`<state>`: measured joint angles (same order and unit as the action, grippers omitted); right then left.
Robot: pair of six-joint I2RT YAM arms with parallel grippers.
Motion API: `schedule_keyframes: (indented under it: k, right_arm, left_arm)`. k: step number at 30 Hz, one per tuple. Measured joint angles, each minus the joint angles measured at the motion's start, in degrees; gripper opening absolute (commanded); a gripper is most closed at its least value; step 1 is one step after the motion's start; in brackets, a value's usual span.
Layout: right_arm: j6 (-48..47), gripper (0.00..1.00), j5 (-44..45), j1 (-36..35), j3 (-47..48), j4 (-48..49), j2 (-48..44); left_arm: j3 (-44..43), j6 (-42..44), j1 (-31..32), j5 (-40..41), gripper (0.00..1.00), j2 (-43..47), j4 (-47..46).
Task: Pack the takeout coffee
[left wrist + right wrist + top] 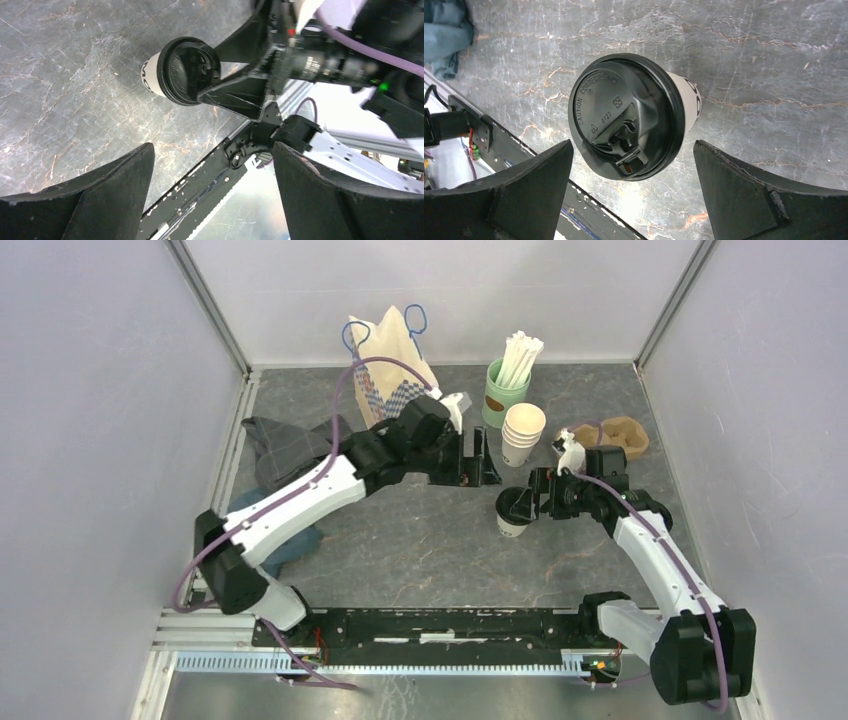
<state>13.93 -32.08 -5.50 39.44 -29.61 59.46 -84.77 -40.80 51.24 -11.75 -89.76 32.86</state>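
One takeout coffee point(513, 512), a white paper cup with black print and a black lid, stands upright on the table right of centre. It also shows in the right wrist view point(626, 115) and the left wrist view point(180, 70). My right gripper point(530, 502) is open, with its fingers on either side of the cup's lid point(633, 146) and not touching it. My left gripper point(478, 470) is open and empty point(212, 155), above the table just left of the cup and behind it.
A stack of lidless white cups point(523, 432) and a green cup of white straws point(505, 390) stand behind the coffee. A paper bag point(390, 365) stands at the back centre, and a brown pulp carrier point(618, 433) at the back right. Cloths point(285, 445) lie at the left.
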Motion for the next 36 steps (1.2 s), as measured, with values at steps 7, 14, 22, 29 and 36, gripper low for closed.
schedule_keyframes:
  k: [7, 14, 22, 29, 36]
  right_arm:
    - [-2.43, 0.98, 0.92, -3.76, 0.00, -0.09, 0.33]
    - [-4.28, 0.98, 5.14, -7.06, 0.00, -0.31, 0.66]
    - [-4.22, 0.97, 8.52, -7.63, -0.15, 0.92, 1.22]
    - [-2.27, 0.95, 11.28, -7.63, -2.99, 5.79, -0.24]
    - [-1.75, 0.96, 17.20, -7.63, -4.59, 9.70, -0.42]
  left_arm:
    - [5.31, 0.07, 0.00, 1.16, 0.95, 10.91, 1.99]
    - [8.87, 0.07, 0.00, 1.79, 0.95, 12.68, 4.92]
    - [8.98, 0.07, 0.00, 2.60, 0.95, 12.68, 5.16]
    - [8.98, 0.04, 0.00, 2.71, 0.95, 12.70, 5.18]
    - [8.98, 0.00, 0.00, 2.82, 0.94, 13.60, 5.25]
